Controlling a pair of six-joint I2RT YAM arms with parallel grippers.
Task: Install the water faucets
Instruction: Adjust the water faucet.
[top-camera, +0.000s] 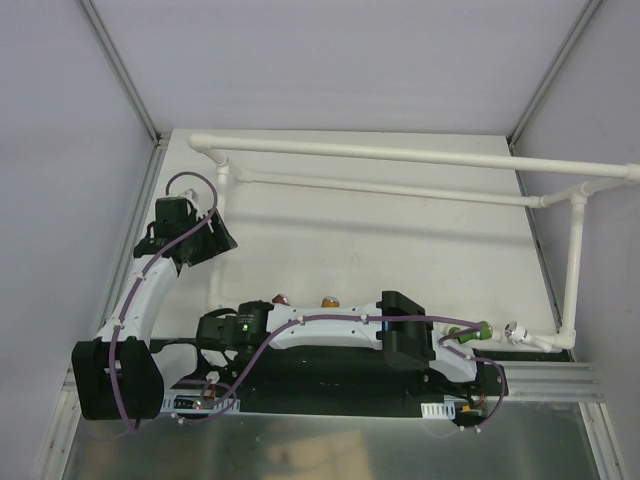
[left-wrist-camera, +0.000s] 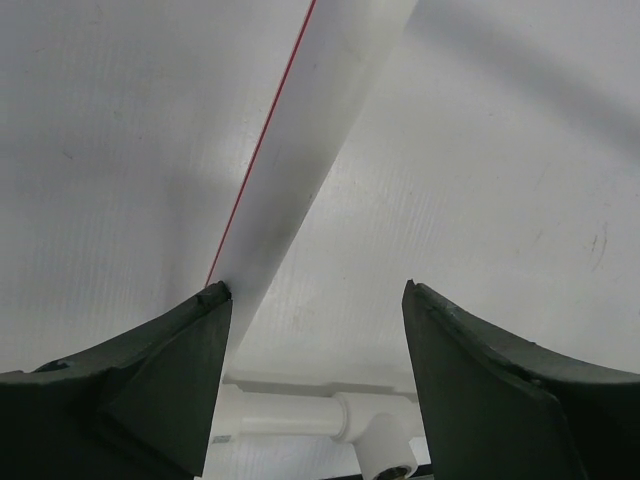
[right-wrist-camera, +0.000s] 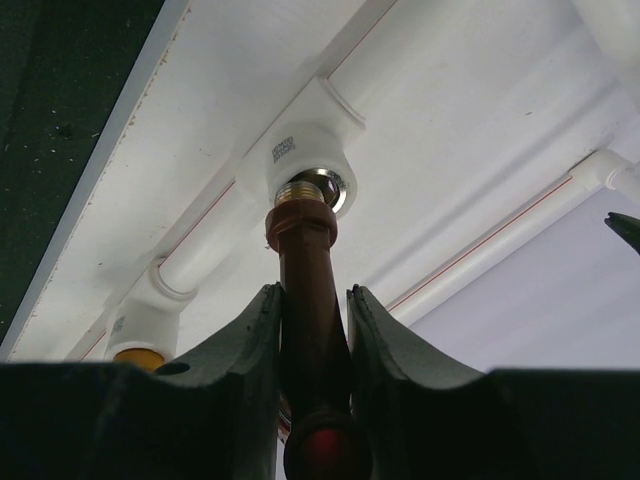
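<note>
A brown faucet stands with its threaded end in the socket of a white tee fitting, and my right gripper is shut on its body. In the top view the brown faucet shows at the near pipe. An orange faucet sits in the neighbouring fitting, the orange faucet just right of the brown one. A green faucet lies at the near right. My left gripper is open over the table, its left fingertip against a white pipe.
The white PVC pipe frame runs along the back, down the right side and along the near edge. A silver-tipped piece lies beside the green faucet. Another tee fitting shows below the left jaws. Grey walls enclose the table.
</note>
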